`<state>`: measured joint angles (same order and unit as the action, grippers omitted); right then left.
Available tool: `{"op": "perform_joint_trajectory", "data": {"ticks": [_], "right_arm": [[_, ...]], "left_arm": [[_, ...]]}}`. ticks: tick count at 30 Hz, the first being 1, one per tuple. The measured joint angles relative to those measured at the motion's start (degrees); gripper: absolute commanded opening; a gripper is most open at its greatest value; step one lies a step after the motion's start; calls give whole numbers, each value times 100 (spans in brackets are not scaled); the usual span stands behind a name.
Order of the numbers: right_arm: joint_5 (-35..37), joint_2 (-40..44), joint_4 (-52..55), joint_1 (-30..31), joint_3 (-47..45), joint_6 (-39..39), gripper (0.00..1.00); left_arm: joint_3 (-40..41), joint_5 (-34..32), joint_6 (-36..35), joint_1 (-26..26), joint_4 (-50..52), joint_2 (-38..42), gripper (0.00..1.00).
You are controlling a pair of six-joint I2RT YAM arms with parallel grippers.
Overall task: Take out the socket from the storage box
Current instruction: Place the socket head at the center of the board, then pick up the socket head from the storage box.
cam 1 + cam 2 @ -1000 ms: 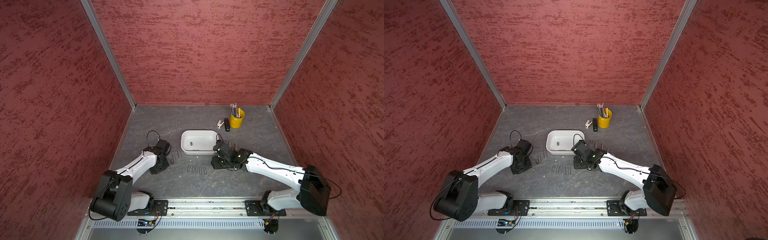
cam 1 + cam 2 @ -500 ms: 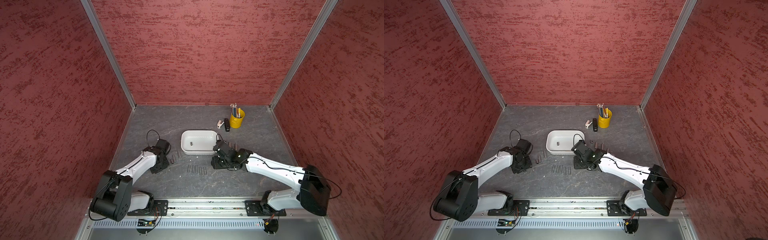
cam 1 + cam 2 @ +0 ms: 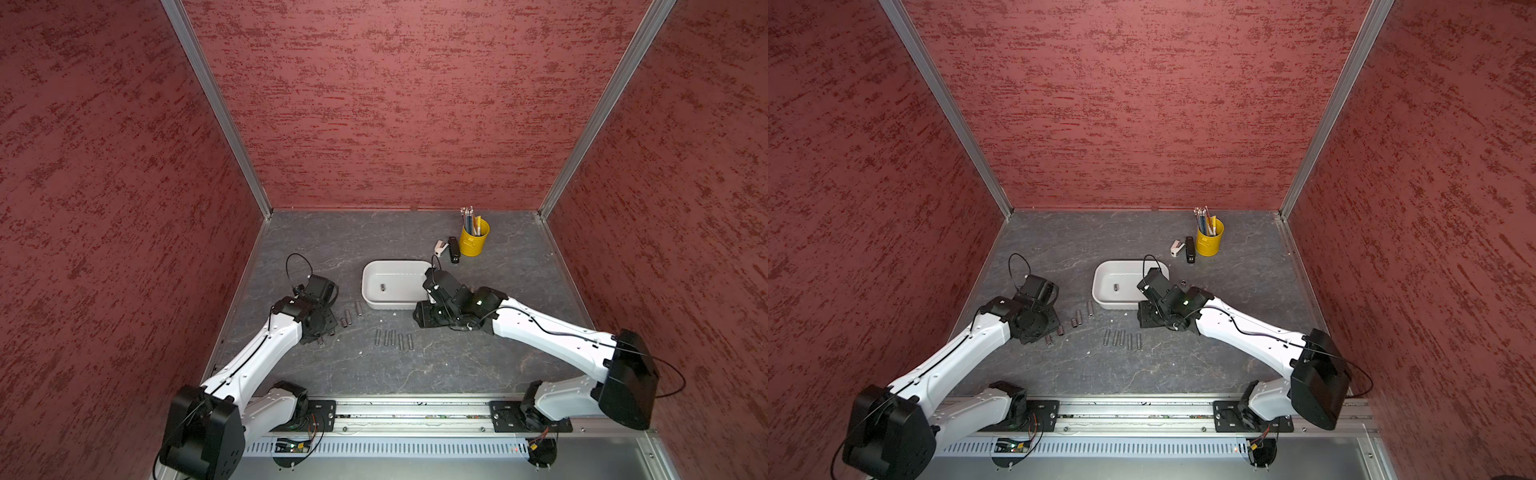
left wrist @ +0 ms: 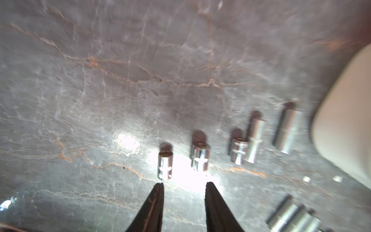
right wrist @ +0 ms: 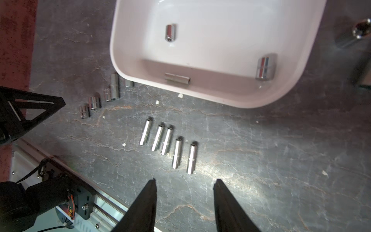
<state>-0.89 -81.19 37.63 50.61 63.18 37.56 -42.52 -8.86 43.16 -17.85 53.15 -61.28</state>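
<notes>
Three sockets lie in the storage box [image 5: 115,48], which sits mid-table. A short socket [image 5: 170,32] is on its open floor, a long socket [image 5: 177,78] lies pressed along the near wall, and a fat socket [image 5: 266,67] rests in the near right corner.

The long one looks the riskiest pick. A finger has no room between it and the wall, so a closing jaw may ride up the chrome and flick it away, or drag the light tub. All three are round and polished, likely to roll under a glancing touch. A shoved box would strike the sockets just off its near left corner.

The right gripper [image 5: 185,180] hangs at the box's near right corner, jaws moderately wide and empty. The row of five sockets [image 5: 166,141] lies close to its fingertips, so a low swing could scatter them.

The left gripper [image 4: 184,183] sits low, left of the box, jaws narrowly parted with nothing between them, beside a cluster of sockets [image 4: 200,153]; that view is blurred.

A stray socket [image 3: 1182,282] lies just right of the box. The yellow pencil bucket [image 3: 473,245] and black stapler [image 3: 454,250] stand far right, out of the way.
</notes>
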Motion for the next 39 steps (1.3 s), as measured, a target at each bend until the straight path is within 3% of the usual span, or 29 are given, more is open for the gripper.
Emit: {"op": "perform_joint_trajectory", "data": {"ticks": [10, 21, 26, 39], "right_arm": [[-28, -2124, 452, -79, 2341, -643, 50], [280, -4594, 1349, -267, 5056, -1106, 48], [417, -5239, 1744, -282, 5663, -1255, 46], [599, -5775, 1963, -282, 5853, -1419, 41]], "left_arm": [[-1187, 380, -546, -17, 654, 516, 38], [-1346, 251, -1008, -17, 1029, 1032, 39], [-1342, 258, -1088, 15, 1021, 1005, 39], [-1263, 249, -1088, 33, 986, 1008, 39]]}}
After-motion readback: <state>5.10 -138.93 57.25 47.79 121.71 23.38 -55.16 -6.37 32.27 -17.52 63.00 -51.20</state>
